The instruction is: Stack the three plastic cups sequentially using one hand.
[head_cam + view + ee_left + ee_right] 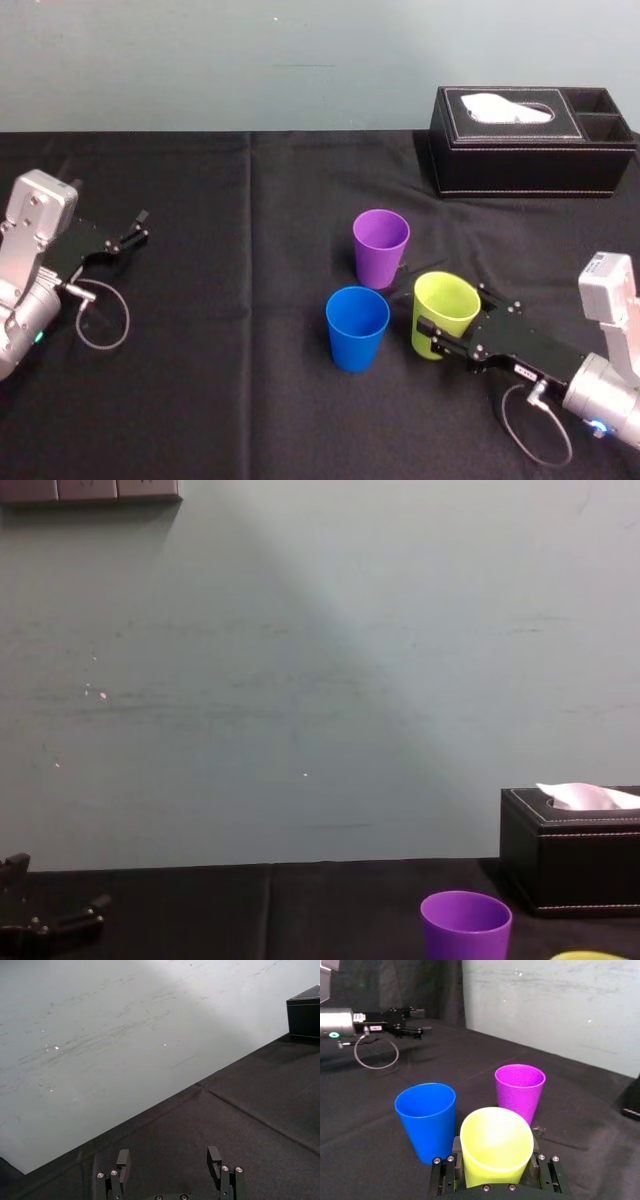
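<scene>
Clamping the lime green cup (443, 300) in the right gripper (455, 318), with the flat black fingers pressing on two opposite sides of the cup wall, a little below the rim. Reaching in from the lower right of the head view, low over the black tablecloth (200, 400). Holding this cup with the mouth up. Not being able to tell whether it is resting on the tablecloth or raised just above it.

Seeing the blue cup (357, 328) standing upright on the tablecloth, just beside the lime green cup on the robot's left, with a narrow gap between them. Seeing the purple cup (381, 245) also upright, a little farther from the robot, behind the other two and near both. Finding all three cups separate, none sitting inside another, so the stacking not yet begun. In the right wrist view, looking into the lime green cup (496, 1145) from close, with the blue cup (426, 1120) just beside it and the purple cup (519, 1090) beyond.

Hanging the left gripper (135, 228) over the left side of the tablecloth, well apart from the cups, with its fingers spread apart. Showing the left gripper (168, 1160) with the same wide gap in the left wrist view.

Noticing the black tissue box (530, 145) at the far right of the tablecloth, behind the cups and well apart from them, with a white tissue (505, 105) sticking out on top. In the chest view, catching the purple cup (465, 925) low down, in front of the box and to its left.
</scene>
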Motion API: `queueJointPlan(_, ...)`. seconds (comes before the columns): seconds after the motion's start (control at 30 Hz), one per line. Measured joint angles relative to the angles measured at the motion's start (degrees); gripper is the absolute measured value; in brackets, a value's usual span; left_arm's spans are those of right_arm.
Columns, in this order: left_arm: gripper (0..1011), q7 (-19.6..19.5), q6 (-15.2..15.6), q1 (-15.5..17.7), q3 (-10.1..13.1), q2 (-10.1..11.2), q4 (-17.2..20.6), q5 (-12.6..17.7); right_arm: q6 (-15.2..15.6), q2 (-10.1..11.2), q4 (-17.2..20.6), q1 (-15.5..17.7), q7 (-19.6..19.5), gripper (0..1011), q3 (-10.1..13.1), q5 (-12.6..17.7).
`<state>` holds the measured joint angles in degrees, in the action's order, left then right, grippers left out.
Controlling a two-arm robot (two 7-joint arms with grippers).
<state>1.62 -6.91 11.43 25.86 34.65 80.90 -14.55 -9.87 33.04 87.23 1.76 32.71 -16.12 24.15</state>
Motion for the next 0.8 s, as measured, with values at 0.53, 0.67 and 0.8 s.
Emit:
queueJointPlan(0.53,1011,0.00,0.00,0.00,0.00,0.00,0.00,0.00,7.60,3.10,20.36,11.05,-10.87,739,9.44,-2.30)
queueJointPlan(0.67,1011,0.00,0.00,0.00,0.00,0.00,0.00,0.00,10.19,3.17,22.67,10.27,-11.35,739,10.02,-3.22)
queueJointPlan(0.8,1011,0.00,0.00,0.00,0.00,0.00,0.00,0.00,11.73,2.73,23.23,8.58,-11.37,739,9.50,-4.04)
